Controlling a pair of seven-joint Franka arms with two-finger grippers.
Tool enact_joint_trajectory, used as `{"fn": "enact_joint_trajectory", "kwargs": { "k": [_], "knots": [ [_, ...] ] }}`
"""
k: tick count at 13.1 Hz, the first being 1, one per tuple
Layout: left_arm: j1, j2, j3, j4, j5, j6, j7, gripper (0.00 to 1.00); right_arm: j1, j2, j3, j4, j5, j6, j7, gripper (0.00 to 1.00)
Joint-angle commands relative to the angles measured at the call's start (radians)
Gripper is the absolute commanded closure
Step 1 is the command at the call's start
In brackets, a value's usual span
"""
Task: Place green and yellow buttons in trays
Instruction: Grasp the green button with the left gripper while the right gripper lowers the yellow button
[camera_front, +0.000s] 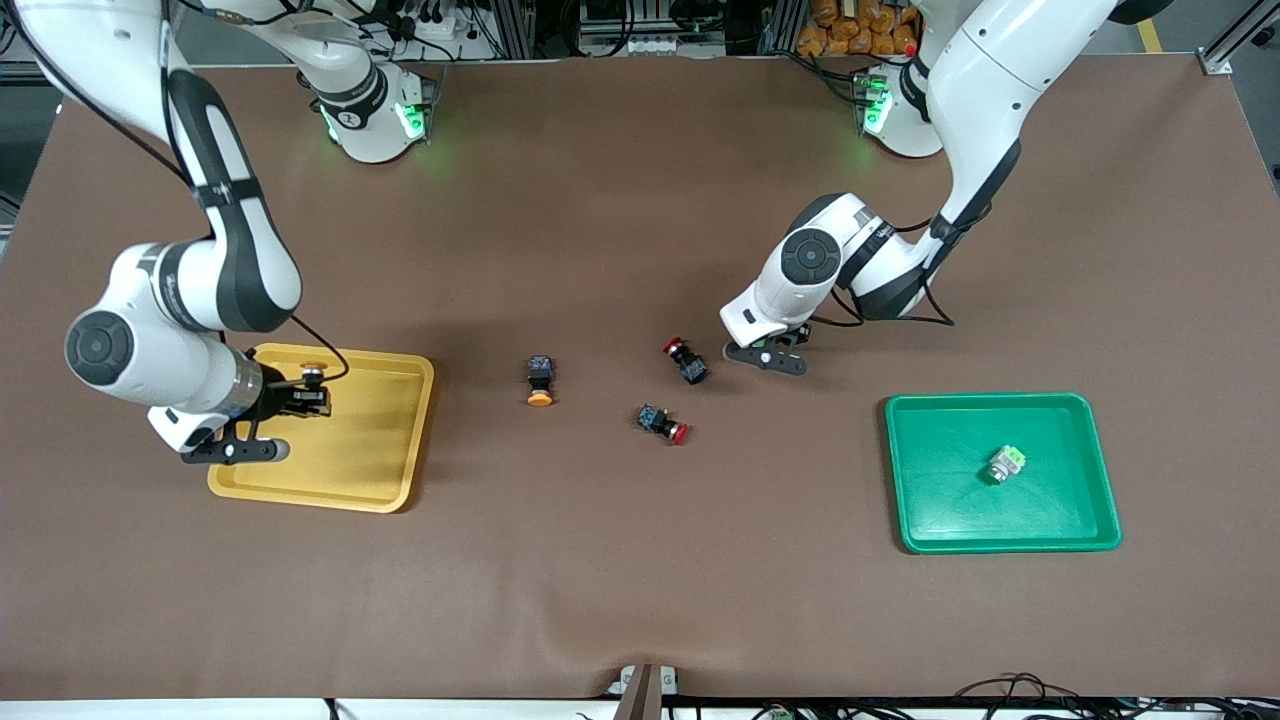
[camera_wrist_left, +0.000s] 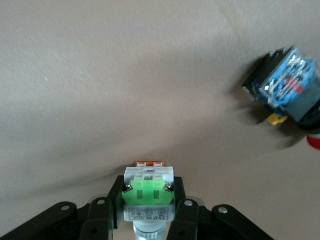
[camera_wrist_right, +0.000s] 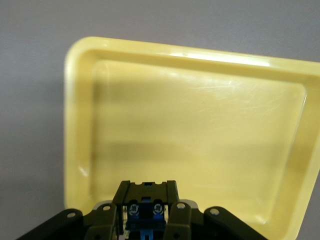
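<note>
The right gripper (camera_wrist_right: 145, 220) is hanging over the yellow tray (camera_front: 390, 480), jaws clamping a black-bodied button (camera_wrist_right: 145, 212) — its cap is hidden, probably yellow. The left gripper (camera_wrist_left: 148, 220) is gripping a green button (camera_wrist_left: 148, 195) over the bench (camera_front: 640, 600) beside a red-capped switch (camera_front: 686, 361). Best releasing low, well inside each rim. One yellow-capped button (camera_front: 540, 381) is lying mid-bench — open room around it; another green button (camera_front: 1004, 464) is sitting in the green tray (camera_front: 910, 500).

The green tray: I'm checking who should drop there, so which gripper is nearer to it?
Left. The left gripper, holding a green button, hangs over bare table beside the green tray; the right gripper is over the yellow tray.
</note>
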Motion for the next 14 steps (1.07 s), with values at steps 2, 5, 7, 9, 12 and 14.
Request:
{"fn": "enact_joint_trajectory", "kwargs": {
  "k": [2,5,7,9,12,14],
  "knots": [
    [0.066,-0.103,-0.002,0.065,0.020,-0.156,0.025,1.00,-0.062,0.099,0.015,0.046,-0.015,0.080,-0.092,1.00],
    [0.197,-0.095,0.001,0.155,0.018,-0.233,0.218,1.00,-0.092,0.148,0.016,0.046,-0.012,0.154,-0.146,1.00],
    [0.317,-0.019,0.004,0.227,0.019,-0.233,0.395,1.00,-0.095,0.165,0.015,0.049,-0.012,0.169,-0.150,1.00],
    [0.359,0.030,0.006,0.274,0.024,-0.232,0.458,1.00,-0.096,0.203,0.016,0.047,-0.007,0.220,-0.150,1.00],
    [0.364,0.092,0.035,0.340,0.032,-0.230,0.473,1.00,-0.099,0.226,0.016,0.043,-0.007,0.267,-0.151,1.00],
    [0.360,0.112,0.047,0.367,0.094,-0.227,0.497,1.00,-0.101,0.229,0.016,0.044,-0.007,0.271,-0.151,1.00]
  ]
}}
